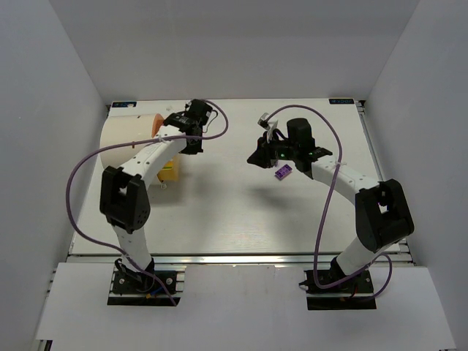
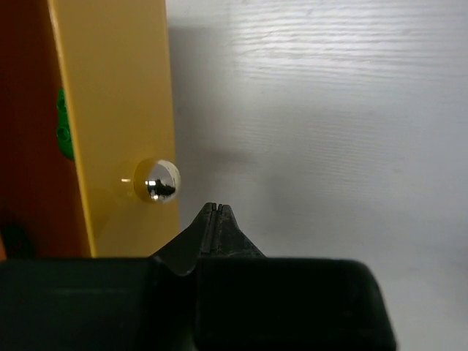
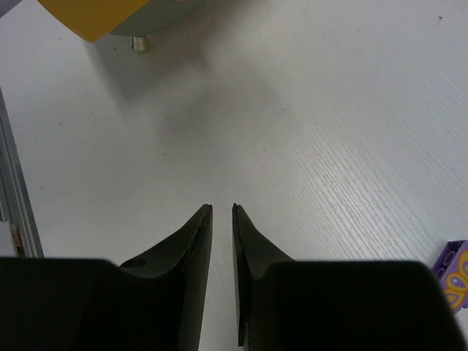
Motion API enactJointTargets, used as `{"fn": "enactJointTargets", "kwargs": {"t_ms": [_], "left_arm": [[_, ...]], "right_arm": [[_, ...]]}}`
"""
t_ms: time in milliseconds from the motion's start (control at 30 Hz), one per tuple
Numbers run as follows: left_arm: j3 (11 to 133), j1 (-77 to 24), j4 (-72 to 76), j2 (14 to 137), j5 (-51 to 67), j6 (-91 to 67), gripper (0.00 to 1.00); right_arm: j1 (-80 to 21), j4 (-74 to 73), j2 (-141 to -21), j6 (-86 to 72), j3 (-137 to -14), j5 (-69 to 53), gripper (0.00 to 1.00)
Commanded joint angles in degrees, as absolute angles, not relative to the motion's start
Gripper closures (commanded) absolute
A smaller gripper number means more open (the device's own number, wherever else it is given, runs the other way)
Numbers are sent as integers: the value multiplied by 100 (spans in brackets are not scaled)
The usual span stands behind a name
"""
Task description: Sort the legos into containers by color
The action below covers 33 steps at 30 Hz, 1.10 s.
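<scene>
- Toward the right of the white bench (image 1: 219,219), the right hand (image 3: 222,207) hovers with its fingers a thin slit apart and nothing between them.
- Just beside it lies a small purple studded plastic brick (image 1: 283,172), unsorted; the hand looks off-line for a grasp.
- Farther left, the left hand (image 2: 213,208) is pinched fully closed on nothing, its tip just beside a round silver knob (image 2: 161,180) on a yellow drawer front (image 2: 117,110), probably to work that drawer.
- Behind that front a green studded brick (image 2: 64,128) shows, already inside.
- Farthest stands the large cream-white cylindrical drum (image 1: 121,142).
</scene>
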State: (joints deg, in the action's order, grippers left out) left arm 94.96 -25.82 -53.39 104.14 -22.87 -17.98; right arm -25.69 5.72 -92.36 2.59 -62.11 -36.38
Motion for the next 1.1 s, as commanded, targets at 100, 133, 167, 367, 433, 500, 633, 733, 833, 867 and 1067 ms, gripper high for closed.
{"fn": "enactJointTargets", "kwargs": {"t_ms": [100, 133, 167, 367, 433, 500, 633, 733, 833, 867, 1067], "left_arm": [[9914, -2575, -5959, 10679, -3471, -1916, 93], [9914, -2575, -5985, 10679, -3524, -1925, 91], [9897, -2575, -6003, 10679, -3620, -1934, 89], [9800, -2575, -6099, 10617, -3841, -1995, 46], [9774, -2575, -6091, 10591, -3885, -2004, 36], [9747, -2575, -6091, 10591, -3911, -2004, 33], [9721, -2522, -6117, 10591, -3964, -2013, 30], [9686, -2522, -6117, 10608, -4043, -2004, 30], [9694, -2522, -6126, 10626, -4174, -1978, 30], [9703, -2522, -6135, 10635, -4201, -1969, 30], [9642, -2522, -6196, 10679, -4464, -2004, 30]], "right_arm": [[-2505, 589, -9132, 325, -6311, -3612, 77], [-2479, 589, -9141, 325, -6319, -3621, 77], [-2505, 589, -9141, 325, -6311, -3630, 77], [-2470, 598, -9202, 316, -6363, -3639, 77], [-2452, 598, -9228, 316, -6372, -3647, 77], [-2452, 598, -9246, 316, -6390, -3656, 77], [-2443, 589, -9255, 316, -6407, -3656, 77], [-2435, 580, -9255, 316, -6416, -3648, 77], [-2426, 580, -9255, 316, -6416, -3647, 77], [-2417, 580, -9264, 316, -6416, -3647, 77], [-2417, 580, -9281, 299, -6434, -3665, 76]]}}
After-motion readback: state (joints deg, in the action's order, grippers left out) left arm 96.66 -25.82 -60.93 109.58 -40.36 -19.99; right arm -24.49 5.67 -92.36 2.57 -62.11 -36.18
